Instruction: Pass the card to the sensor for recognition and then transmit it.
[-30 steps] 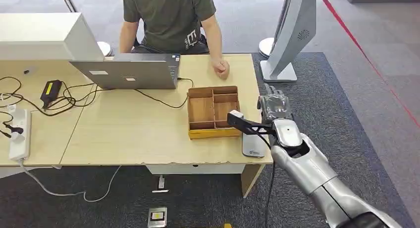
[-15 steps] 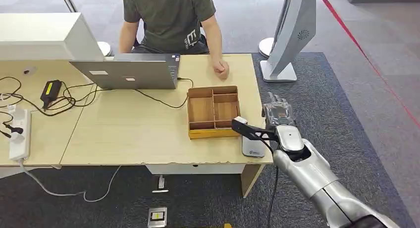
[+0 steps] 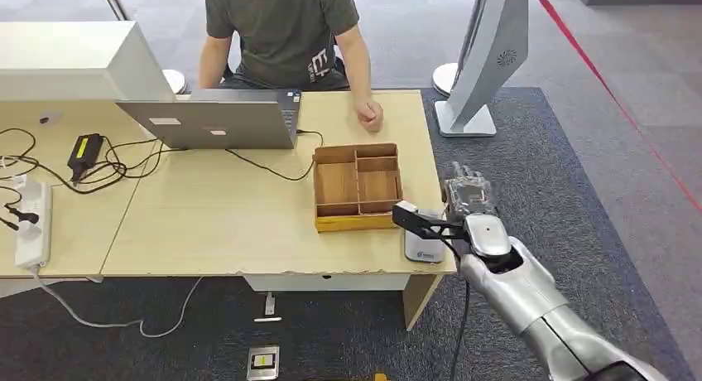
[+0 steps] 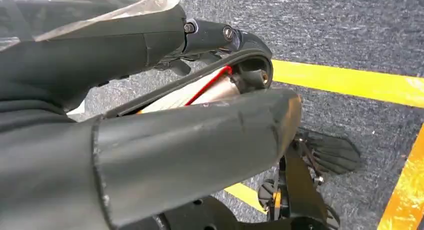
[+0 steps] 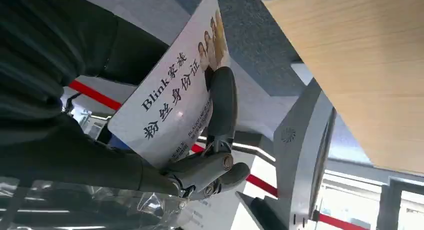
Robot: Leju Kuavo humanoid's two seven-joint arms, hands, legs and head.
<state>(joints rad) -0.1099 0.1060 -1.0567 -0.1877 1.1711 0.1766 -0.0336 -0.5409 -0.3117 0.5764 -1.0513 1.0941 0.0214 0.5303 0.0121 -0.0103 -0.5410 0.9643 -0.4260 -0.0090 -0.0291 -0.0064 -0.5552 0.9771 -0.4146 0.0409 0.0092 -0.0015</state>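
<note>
Partly covered by right hand [image 5: 165, 155] fingers [image 5: 222, 105], large card [image 5: 170, 100] print readable

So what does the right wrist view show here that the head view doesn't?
The right wrist view alone shows the card, white with printed text and a photo, gripped in the right hand. The head view alone shows the wooden tray, the laptop and a seated person. Both show the table and the grey stand.
</note>
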